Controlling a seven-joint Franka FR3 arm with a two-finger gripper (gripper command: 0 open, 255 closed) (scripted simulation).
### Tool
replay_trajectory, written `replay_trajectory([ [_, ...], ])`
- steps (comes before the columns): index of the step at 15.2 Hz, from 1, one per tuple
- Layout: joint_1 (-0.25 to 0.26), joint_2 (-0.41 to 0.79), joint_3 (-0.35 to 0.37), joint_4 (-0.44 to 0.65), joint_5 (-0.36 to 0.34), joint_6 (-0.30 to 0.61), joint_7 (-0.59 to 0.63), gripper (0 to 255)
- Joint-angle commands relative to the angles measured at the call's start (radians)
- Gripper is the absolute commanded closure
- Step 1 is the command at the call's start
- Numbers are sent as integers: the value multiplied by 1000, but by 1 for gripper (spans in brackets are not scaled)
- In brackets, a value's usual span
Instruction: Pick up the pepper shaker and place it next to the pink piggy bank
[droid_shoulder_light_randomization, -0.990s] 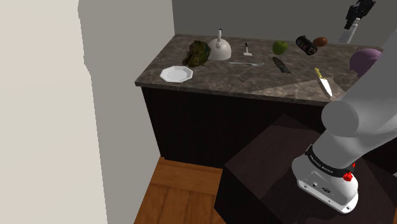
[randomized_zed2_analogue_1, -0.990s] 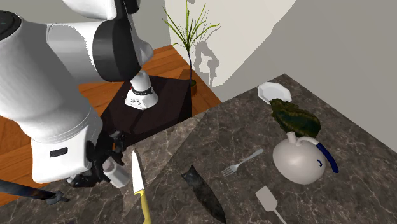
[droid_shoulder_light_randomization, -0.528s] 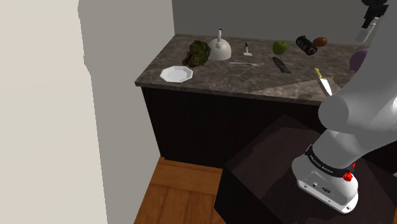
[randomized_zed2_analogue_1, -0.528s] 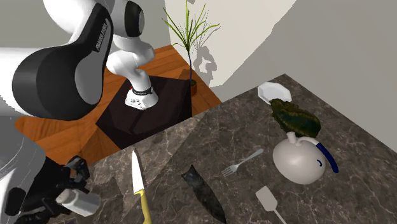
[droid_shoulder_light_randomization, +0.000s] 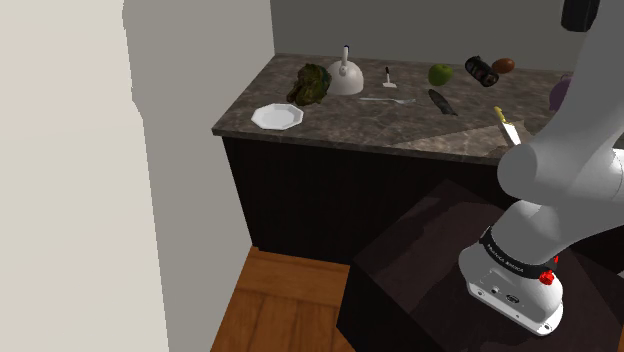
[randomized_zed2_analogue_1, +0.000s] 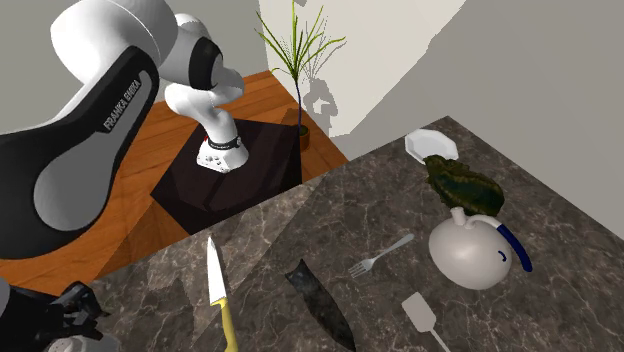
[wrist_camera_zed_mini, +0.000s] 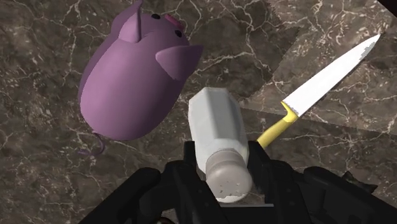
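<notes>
Pepper shaker: white, square-sided pepper shaker (wrist_camera_zed_mini: 216, 124) with a grey perforated cap, held between piggy bank and knife, cap end nearest the wrist camera.
Gripper: all-black 2-finger gripper (wrist_camera_zed_mini: 224, 164), its fingers clenched on the shaker's body, 1 on each side.
Piggy bank: rounded purple-pink piggy bank (wrist_camera_zed_mini: 130, 79) with 2 ears and a thin tail, just beside the shaker.
Knife: yellow-handled knife (wrist_camera_zed_mini: 331, 70) with a white serrated blade, lying flat.
Counter: dark veined marble counter (wrist_camera_zed_mini: 51, 172) beneath all 3.
</notes>
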Motion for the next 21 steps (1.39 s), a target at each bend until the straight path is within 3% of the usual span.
replay_trajectory([
  [1, 10, -5, -1, -37, -2, 31, -3, 255],
  [21, 66, -4, 10, -318, 11, 300, -29, 255],
])
